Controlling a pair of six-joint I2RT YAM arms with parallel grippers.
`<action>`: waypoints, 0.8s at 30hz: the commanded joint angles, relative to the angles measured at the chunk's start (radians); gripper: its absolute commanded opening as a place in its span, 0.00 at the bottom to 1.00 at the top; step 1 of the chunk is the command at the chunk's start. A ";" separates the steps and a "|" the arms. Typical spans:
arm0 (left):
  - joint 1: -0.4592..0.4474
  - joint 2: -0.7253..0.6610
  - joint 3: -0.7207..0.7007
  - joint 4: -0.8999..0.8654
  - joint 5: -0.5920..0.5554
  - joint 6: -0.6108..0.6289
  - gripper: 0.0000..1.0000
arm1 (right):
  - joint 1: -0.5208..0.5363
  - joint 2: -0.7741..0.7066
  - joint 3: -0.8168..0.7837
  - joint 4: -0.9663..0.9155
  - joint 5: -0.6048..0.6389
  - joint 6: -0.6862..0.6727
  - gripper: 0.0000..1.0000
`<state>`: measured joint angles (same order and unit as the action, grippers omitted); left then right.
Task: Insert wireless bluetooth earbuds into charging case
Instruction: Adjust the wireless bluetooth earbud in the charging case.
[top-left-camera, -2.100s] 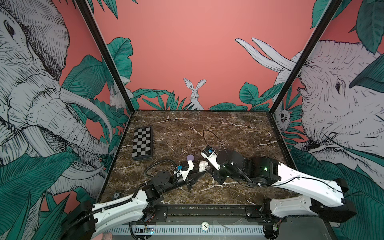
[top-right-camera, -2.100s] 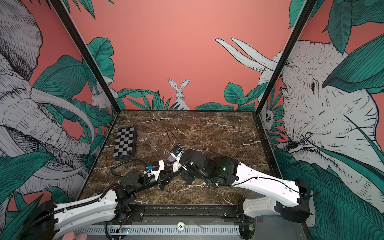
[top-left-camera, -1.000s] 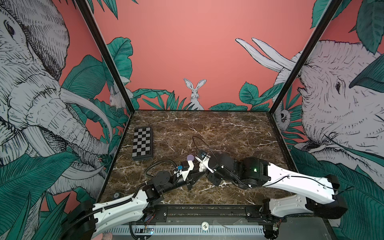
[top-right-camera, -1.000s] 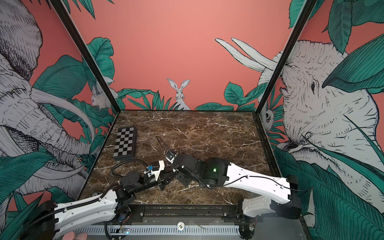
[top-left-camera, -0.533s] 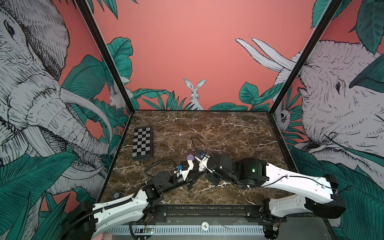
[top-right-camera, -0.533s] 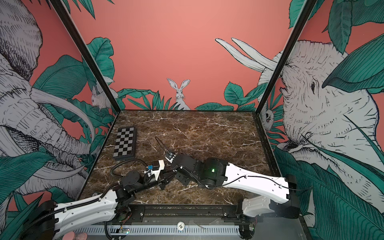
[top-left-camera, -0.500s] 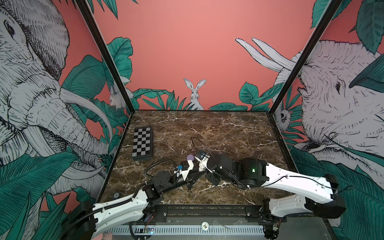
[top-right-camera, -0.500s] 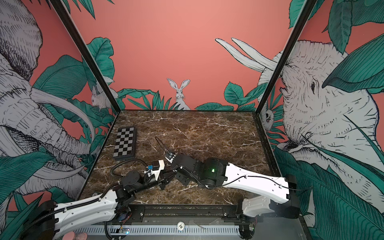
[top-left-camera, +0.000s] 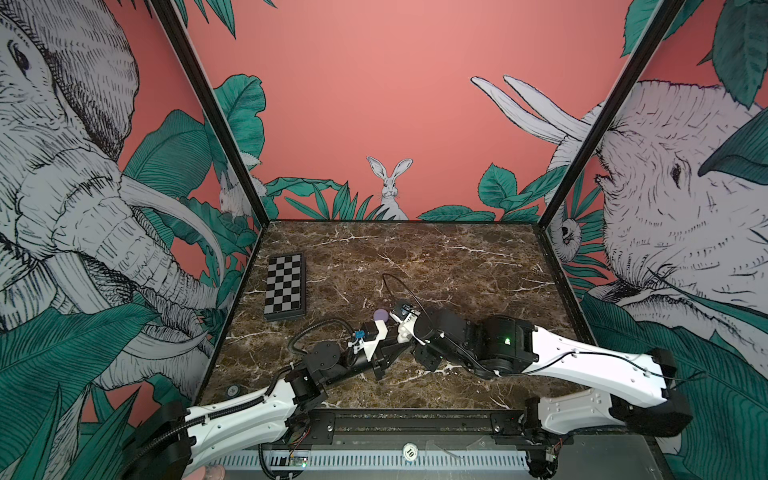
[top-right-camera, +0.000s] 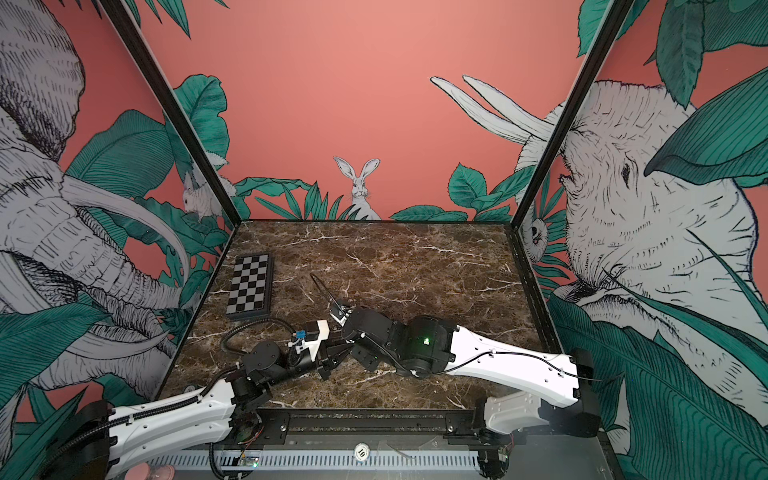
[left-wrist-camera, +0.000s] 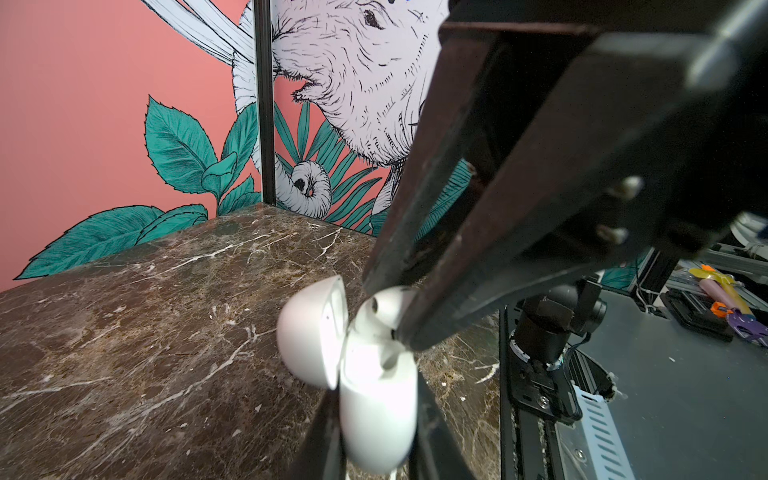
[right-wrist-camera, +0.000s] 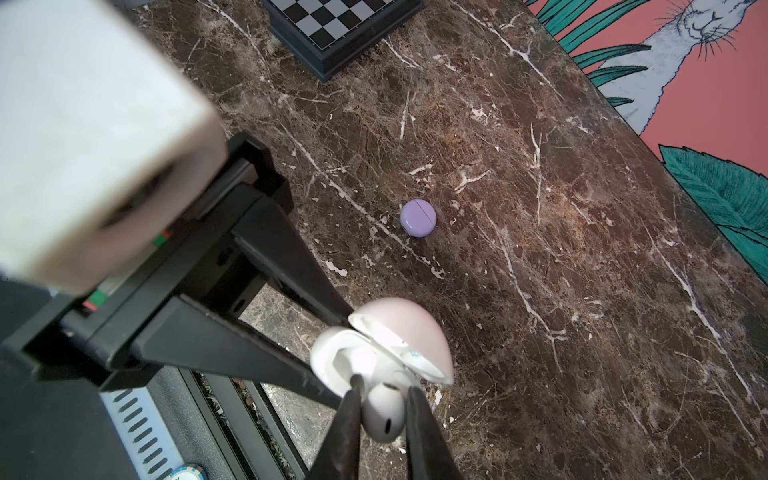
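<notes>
right gripper (right-wrist-camera: 383, 388): clamped on a white earbud (right-wrist-camera: 384, 415), with one finger pressed to each side of its round head.
left gripper (left-wrist-camera: 376, 419): clenched on the base of the white case (left-wrist-camera: 378, 399), a finger on either flank. the case seems lifted clear of the table (right-wrist-camera: 582, 249), though i cannot be sure.
lid (right-wrist-camera: 405, 328): swung open, hinged back on the side away from the right gripper, so it leaves the earbud's path free.
earbud to case: the earbud sits right at the open mouth, touching or nearly touching the rim opposite the lid. its stem is hidden, so i cannot tell whether it has entered a socket.
axis: the right gripper's fingers (right-wrist-camera: 347, 436) point into the mouth and the left gripper's fingers (right-wrist-camera: 232, 353) run along the base toward them. the two grippers meet nose to nose with the case between them. i judge that the socket's depth lies roughly along that same line.
nearer arm: the right one, since the earbud is in its grip. the left one only steadies the case.
next move, my guess: a short push along the line of the fingers, then a release.
risk: with a small tilt the head could catch on the rim or nudge the case in the left grip.
purple case (right-wrist-camera: 418, 217): shut, lying alone on the table beyond the pair and well apart from them.
chessboard (top-left-camera: 284, 286): near the left wall, not involved.
</notes>
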<state>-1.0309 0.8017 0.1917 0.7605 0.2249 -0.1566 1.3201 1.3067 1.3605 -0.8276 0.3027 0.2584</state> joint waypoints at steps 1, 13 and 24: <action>-0.003 -0.007 -0.002 0.048 0.009 0.007 0.00 | 0.007 -0.029 0.008 0.015 0.001 0.012 0.19; -0.003 -0.011 -0.002 0.050 0.004 0.009 0.00 | 0.007 -0.056 0.041 0.014 -0.027 0.025 0.17; -0.003 -0.057 -0.024 0.102 -0.013 0.144 0.00 | 0.008 -0.157 0.052 0.135 -0.163 0.087 0.17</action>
<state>-1.0313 0.7830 0.1886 0.7994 0.2214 -0.0830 1.3216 1.1942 1.4086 -0.7746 0.1890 0.3122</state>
